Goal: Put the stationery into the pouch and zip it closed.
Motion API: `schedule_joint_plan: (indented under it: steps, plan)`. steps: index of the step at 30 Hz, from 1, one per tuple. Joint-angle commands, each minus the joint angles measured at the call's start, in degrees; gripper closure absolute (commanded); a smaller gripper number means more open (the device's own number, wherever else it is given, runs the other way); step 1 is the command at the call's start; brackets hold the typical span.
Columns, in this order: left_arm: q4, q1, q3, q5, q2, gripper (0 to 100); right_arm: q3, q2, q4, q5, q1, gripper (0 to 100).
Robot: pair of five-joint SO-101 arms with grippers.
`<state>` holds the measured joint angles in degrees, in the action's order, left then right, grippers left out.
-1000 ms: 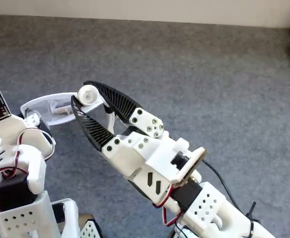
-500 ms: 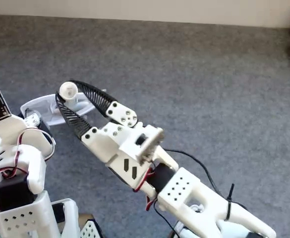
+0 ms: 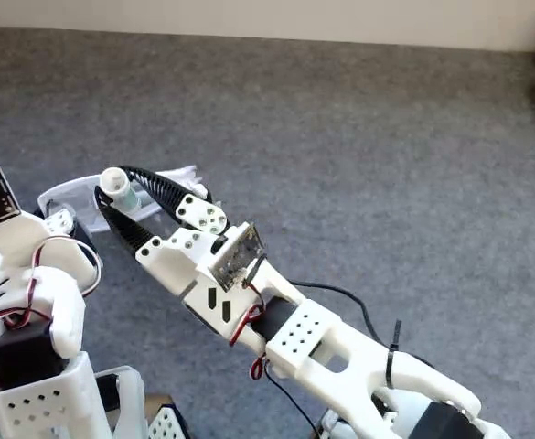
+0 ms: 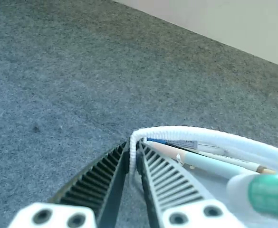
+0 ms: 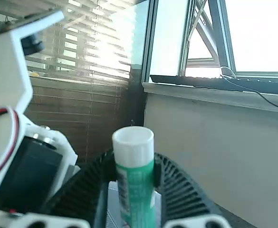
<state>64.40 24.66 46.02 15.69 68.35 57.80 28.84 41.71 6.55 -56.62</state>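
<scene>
From the high view, the right end effector (image 3: pixel 112 189) is at the far left of the grey surface (image 3: pixel 386 137). Its ribbed black fingers are closed round a glue stick (image 3: pixel 116 181). The stick stands upright across the fingers at their tips with its white cap up and its green body pointing down. Directly beneath and just past the tips is the clear pouch (image 3: pixel 70 197), whose long axis runs across the view, roughly crosswise to the stick. The right arm is thus the one placed to deliver, and I judge that the stick must tip down and turn along the pouch to slide in.

In the left wrist view, the left end effector (image 4: pixel 133 151) is pinched shut on the white corded rim of the pouch (image 4: pixel 200 135) at one end of the mouth, holding it open. Pens (image 4: pixel 210 164) already lie lengthwise inside, pointing toward the pinched corner. The glue stick (image 4: pixel 269 194) hangs close over the open side. Whether it has crossed the rim cannot be told.

In the right wrist view, the glue stick (image 5: pixel 134 183) stands upright between the two fingers of the right end effector (image 5: pixel 133 164), gripped on its green body with the cap clear of the pads. A pale edge shows behind its base, possibly the pouch.
</scene>
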Motion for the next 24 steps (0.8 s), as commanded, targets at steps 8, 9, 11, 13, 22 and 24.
schedule_joint_plan:
  steps: [8, 9, 11, 13, 22, 24]
  plan:
    - [-1.05, -1.01, 0.31, -0.62, 0.04, 99, -1.01, 0.75, -2.15, -6.86, -0.40, 89.7]
    - [-1.05, -1.01, 0.31, -0.62, 0.04, 99, -1.01, 0.75, -2.95, -6.86, -0.40, 87.1]
    - [-1.05, -1.01, 0.31, -0.62, 0.04, 99, -1.01, 0.75, -3.56, -6.95, -0.48, 84.3]
    - [-1.05, -1.01, 0.31, -0.62, 0.04, 99, -0.92, 0.75, -3.65, -6.95, -0.48, 84.3]
    - [-1.05, -1.01, 0.31, -0.62, 0.04, 99, -0.66, 3.65, -3.82, -6.95, -0.40, 84.3]
    - [-1.05, -1.01, 0.31, -0.62, 0.04, 99, 0.84, 6.37, -3.82, -6.95, -0.40, 84.3]
